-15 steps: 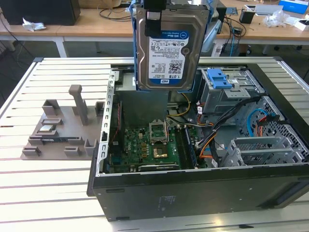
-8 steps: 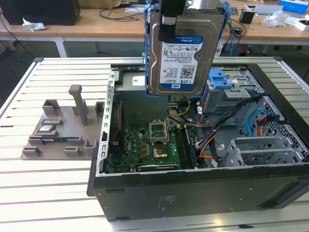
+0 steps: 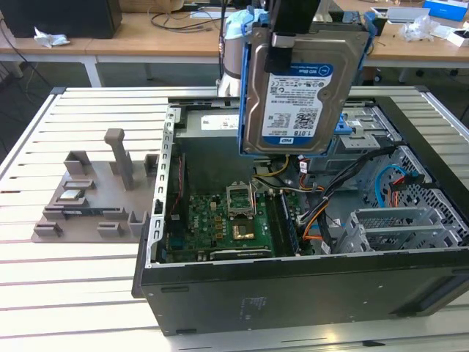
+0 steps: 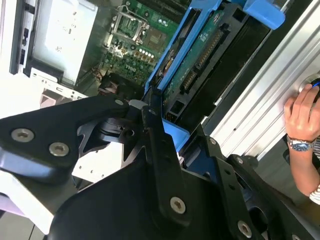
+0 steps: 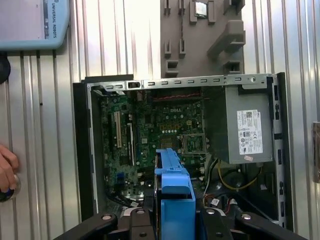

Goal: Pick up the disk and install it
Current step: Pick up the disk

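Gripper (image 3: 287, 37): I had it clamped on the disk's upper end, gripping the blue rail (image 5: 172, 192).
Disk (image 3: 297, 88): it hung upright, label outward, touching nothing, above the far part of the open case (image 3: 293, 290). I judged the edge-on pose suited lowering it into a bay.
Case: it lay on its side, so the motherboard (image 5: 150, 130) and power supply (image 5: 247, 130) faced up.
Person's hand (image 4: 302, 115): it rested on the table (image 3: 73, 279), well apart from the disk.

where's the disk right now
In the exterior view, the disk is held upright in the tool above the open computer case, right of centre, with the green motherboard below it.
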You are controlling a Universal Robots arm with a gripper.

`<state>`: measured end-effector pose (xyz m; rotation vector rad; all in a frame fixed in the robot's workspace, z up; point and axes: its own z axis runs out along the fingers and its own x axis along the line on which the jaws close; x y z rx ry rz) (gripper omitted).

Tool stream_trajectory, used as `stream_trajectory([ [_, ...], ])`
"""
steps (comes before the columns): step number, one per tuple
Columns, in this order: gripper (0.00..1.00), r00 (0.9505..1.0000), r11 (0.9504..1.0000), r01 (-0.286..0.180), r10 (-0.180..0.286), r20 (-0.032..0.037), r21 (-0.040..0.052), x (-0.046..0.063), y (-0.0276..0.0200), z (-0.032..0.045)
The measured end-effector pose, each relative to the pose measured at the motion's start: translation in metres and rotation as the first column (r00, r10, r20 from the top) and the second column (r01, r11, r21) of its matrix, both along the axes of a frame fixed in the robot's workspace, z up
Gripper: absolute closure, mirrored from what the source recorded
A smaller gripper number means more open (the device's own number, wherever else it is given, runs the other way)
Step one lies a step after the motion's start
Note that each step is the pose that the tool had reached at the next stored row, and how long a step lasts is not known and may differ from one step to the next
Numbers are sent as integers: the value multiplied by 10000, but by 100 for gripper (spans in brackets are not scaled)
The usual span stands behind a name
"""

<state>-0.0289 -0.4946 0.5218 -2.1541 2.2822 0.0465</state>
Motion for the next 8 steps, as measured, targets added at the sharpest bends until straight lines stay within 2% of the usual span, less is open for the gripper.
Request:
stream_trajectory([
  [8,63,10000,10000,1,-1,-5,1,280,0,-2],
])
